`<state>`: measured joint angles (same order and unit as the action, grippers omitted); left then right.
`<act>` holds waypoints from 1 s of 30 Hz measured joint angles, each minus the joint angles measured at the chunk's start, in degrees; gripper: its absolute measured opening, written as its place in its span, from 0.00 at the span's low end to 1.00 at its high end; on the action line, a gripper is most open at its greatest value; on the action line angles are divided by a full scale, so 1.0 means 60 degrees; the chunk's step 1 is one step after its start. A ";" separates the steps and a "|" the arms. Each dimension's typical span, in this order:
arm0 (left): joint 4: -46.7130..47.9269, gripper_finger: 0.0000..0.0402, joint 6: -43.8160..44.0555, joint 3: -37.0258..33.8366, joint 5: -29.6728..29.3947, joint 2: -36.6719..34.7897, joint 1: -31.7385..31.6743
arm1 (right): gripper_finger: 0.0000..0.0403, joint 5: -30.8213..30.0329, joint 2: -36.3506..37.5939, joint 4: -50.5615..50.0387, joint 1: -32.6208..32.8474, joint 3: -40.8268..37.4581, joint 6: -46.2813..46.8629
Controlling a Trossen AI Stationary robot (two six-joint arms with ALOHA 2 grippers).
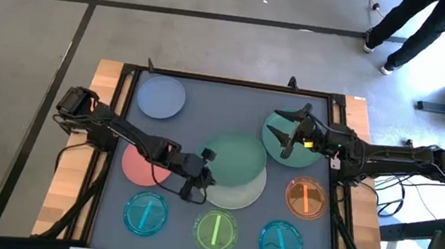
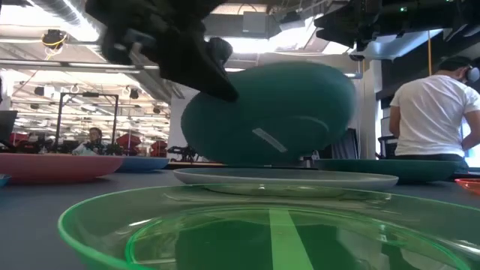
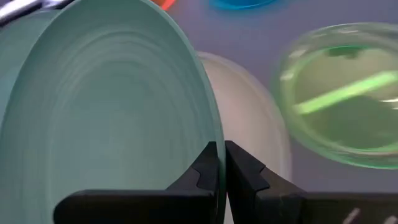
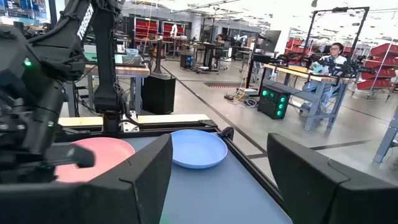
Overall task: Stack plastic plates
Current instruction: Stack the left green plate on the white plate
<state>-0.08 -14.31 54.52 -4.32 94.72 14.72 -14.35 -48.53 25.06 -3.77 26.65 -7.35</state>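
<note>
Two claws at work over dark worktop. Left claw pinched tight on rim of large round teal plastic plate, tilted above large cream plate. Right claw spread wide, empty, above second green plate.

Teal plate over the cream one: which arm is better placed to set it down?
Left. Its end effector is already shut on the teal plate's rim, holding it tilted directly above the cream plate. The right end effector is open over the other green plate, apart from the stack.
</note>
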 joint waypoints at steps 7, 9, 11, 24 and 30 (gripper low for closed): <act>0.0095 0.03 -0.0072 0.0000 0.0331 0.0153 0.0132 | 0.63 0.0002 0.0000 -0.0015 0.0000 0.0000 0.0000; 0.0186 0.03 -0.0064 0.0000 0.0359 0.0157 0.0128 | 0.63 0.0007 0.0000 -0.0015 0.0000 0.0000 0.0000; 0.0178 0.03 0.0011 0.0000 0.0491 0.0157 0.0103 | 0.63 0.0007 0.0000 -0.0024 0.0000 0.0000 0.0000; 0.0197 0.03 0.0447 0.0000 0.0877 0.0157 0.0007 | 0.63 0.0022 0.0000 -0.0074 0.0000 0.0000 -0.0001; 0.0194 0.04 0.0635 0.0000 0.0863 0.0157 0.0004 | 0.63 0.0001 0.0000 -0.0074 0.0000 0.0000 0.0000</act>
<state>1.09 -10.50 54.52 0.86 95.66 14.74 -14.34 -48.53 24.62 -3.77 26.65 -7.35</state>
